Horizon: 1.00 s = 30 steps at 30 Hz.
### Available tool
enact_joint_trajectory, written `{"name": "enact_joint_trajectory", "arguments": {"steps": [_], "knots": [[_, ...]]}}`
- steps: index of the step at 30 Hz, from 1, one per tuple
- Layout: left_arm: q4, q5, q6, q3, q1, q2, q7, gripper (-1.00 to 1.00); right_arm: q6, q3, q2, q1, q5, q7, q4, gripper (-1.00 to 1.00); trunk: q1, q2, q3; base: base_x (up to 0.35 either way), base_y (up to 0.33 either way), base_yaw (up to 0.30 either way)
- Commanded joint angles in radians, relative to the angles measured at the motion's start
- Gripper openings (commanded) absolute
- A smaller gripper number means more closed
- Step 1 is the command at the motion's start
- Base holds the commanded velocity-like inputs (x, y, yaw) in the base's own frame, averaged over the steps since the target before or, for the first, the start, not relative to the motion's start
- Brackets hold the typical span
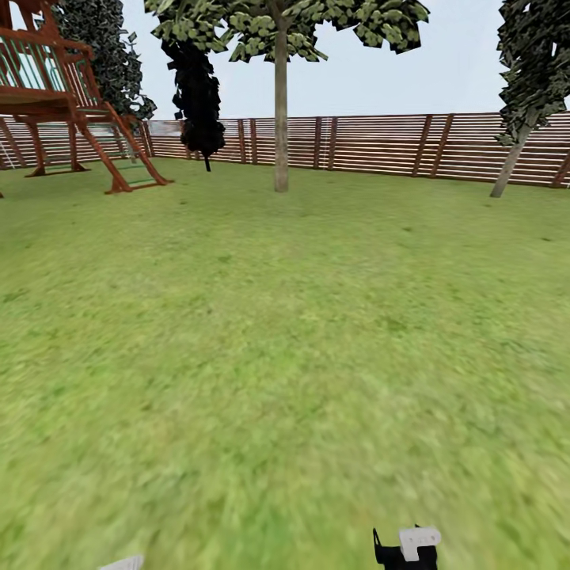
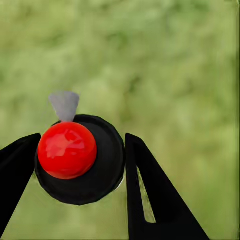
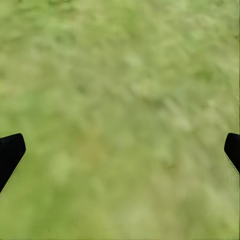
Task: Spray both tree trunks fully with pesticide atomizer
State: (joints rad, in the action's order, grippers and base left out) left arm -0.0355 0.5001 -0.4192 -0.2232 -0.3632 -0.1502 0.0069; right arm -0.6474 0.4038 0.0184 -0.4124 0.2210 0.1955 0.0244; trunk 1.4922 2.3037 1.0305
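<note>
Black left fingers [image 2: 80, 165] pinch the pesticide atomizer [image 2: 87, 165] by its round body — red top facing the camera — while the right fingers [image 3: 120, 150] stand spread wide over the lawn [image 1: 261, 332], a bare-trunked tree [image 1: 281, 119] ahead by the fence [image 1: 380, 146].

The left gripper [image 2: 80, 165] has matte black, wedge-shaped fingers [image 2: 150, 195], one pierced by a narrow triangular slot. The right gripper [image 3: 120, 155] shows two black, rounded fingertips [image 3: 10, 150]. In the head view, a black arm part [image 1: 405, 554] carries a white bracket [image 1: 418, 541].
</note>
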Motion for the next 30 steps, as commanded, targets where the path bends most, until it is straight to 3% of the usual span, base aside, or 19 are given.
{"name": "enact_joint_trajectory", "arguments": {"steps": [1, 30], "knots": [[0.0, 0.008, -0.003, -0.008, 0.0, 0.0, 0.001, -1.0, -0.001, 0.009, 0.0, 0.0, 0.006, 0.004, 0.0, 1.0, 0.0, 0.0, 0.001, 0.339, 0.0, 0.0], [0.0, 0.008, -0.003, -0.008, 0.0, 0.001, 0.001, -1.0, -0.001, 0.009, 0.0, 0.0, 0.006, 0.004, 0.0, 1.0, 0.0, 0.0, 0.001, 0.339, 0.0, 0.0]]}}
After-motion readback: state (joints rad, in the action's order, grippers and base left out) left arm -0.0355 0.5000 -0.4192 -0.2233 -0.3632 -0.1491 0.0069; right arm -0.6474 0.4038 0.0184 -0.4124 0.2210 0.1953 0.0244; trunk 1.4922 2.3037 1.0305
